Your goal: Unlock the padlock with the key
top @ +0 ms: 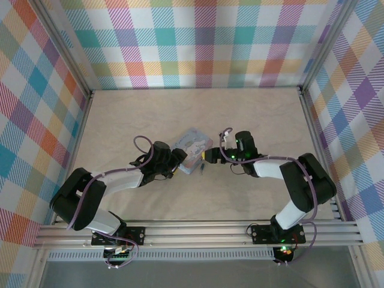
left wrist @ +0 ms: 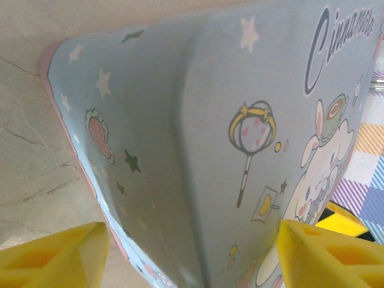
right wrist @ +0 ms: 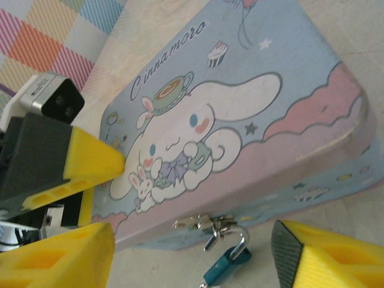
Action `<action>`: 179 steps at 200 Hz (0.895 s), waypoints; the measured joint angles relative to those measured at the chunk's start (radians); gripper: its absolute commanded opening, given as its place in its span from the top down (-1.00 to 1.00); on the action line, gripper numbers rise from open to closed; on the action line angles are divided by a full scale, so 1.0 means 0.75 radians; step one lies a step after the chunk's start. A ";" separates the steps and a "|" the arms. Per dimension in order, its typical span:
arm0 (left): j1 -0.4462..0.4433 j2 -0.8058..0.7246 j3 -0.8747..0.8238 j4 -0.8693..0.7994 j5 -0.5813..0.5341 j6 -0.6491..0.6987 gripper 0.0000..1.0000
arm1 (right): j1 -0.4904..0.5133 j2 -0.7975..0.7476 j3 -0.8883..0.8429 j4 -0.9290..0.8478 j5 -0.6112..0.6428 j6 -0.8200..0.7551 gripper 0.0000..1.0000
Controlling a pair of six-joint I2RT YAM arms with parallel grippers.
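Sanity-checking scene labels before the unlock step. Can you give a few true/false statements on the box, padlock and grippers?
1. The padlock hangs from the latch of the tin box. True.
2. The right gripper is shut on the padlock. False: its jaws are open, with one finger on either side of the padlock and neither touching it.
3. The padlock body is red. False: it is blue-teal.
4. The tin box lies between the fingers of the left gripper. True.
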 measured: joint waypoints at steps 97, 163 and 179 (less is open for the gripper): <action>0.000 -0.005 0.000 -0.010 0.001 0.001 -0.45 | -0.001 0.167 -0.022 0.121 -0.138 0.035 -0.27; 0.000 -0.005 0.003 -0.014 -0.002 0.001 -0.44 | -0.001 0.313 0.029 0.276 -0.216 0.106 -0.18; 0.000 -0.005 0.003 -0.015 -0.004 0.001 -0.44 | -0.002 0.339 0.031 0.316 -0.250 0.133 -0.13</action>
